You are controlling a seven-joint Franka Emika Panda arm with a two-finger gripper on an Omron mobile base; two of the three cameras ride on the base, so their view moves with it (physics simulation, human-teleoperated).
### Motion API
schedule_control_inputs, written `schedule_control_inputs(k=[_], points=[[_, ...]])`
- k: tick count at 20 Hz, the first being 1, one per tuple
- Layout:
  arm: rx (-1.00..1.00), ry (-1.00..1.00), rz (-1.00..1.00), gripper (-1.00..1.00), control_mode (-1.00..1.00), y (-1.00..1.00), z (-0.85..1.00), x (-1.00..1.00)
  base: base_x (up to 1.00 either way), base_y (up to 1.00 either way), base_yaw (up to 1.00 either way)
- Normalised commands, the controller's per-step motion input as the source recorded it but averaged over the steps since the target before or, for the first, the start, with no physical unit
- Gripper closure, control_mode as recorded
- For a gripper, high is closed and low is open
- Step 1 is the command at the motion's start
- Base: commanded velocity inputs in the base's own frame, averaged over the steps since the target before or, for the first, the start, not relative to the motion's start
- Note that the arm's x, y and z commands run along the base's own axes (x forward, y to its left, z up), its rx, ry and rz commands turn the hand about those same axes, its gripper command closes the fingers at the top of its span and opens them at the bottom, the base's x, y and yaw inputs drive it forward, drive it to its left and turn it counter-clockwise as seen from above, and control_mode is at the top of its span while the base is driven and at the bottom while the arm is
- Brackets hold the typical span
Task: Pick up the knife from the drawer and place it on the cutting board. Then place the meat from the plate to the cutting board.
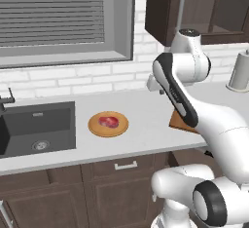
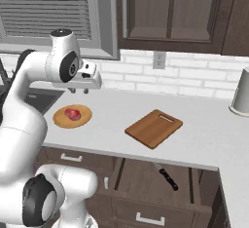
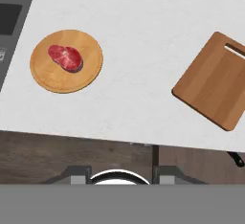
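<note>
Poised high over the bench (image 2: 194,139), the hand (image 2: 79,90) hangs above the stretch between the plate (image 3: 66,61) and the cutting board (image 3: 215,87), carrying nothing; its two short fingers point down with a gap between them, though how wide they stand I cannot tell. Down from the hand, the plate sits on the bench near the sink (image 1: 39,127), with the meat (image 3: 65,57) lying a little off its centre. Well apart to the other side, the cutting board lies bare and angled, its slot handle toward the wall. Below the board, an open drawer (image 2: 146,178) holds the knife (image 2: 165,174), its black handle toward the front and its narrow blade running back under the bench edge. I judge the knife light, stiff and thin, lying flat on the drawer floor, so the sensible hold is across the handle, where the fingers get thickness and grip; the blade would be slippery and too low to pinch. The meat looks soft and slick, likely to sag, and is best taken across its thick middle with a gentle squeeze.
</note>
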Motion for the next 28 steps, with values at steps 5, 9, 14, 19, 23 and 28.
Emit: schedule_control_inputs(k=[5, 9, 14, 19, 23, 28], points=[[0.00, 0.00, 0.00, -1.00, -1.00, 0.00, 0.00, -0.31, 0.00, 0.00, 0.00], [0.00, 0.00, 0.00, -1.00, -1.00, 0.00, 0.00, -0.71, 0.00, 0.00, 0.00], [0.01, -0.07, 0.00, -1.00, -1.00, 0.00, 0.00, -0.94, 0.00, 0.00, 0.00], [0.01, -0.24, 0.00, -1.00, -1.00, 0.00, 0.00, -0.99, 0.00, 0.00, 0.00], [0.00, -0.07, 0.00, -1.00, -1.00, 0.00, 0.00, -0.77, 0.00, 0.00, 0.00], [0.00, -0.07, 0.00, -1.00, -1.00, 0.00, 0.00, -0.42, 0.00, 0.00, 0.00]])
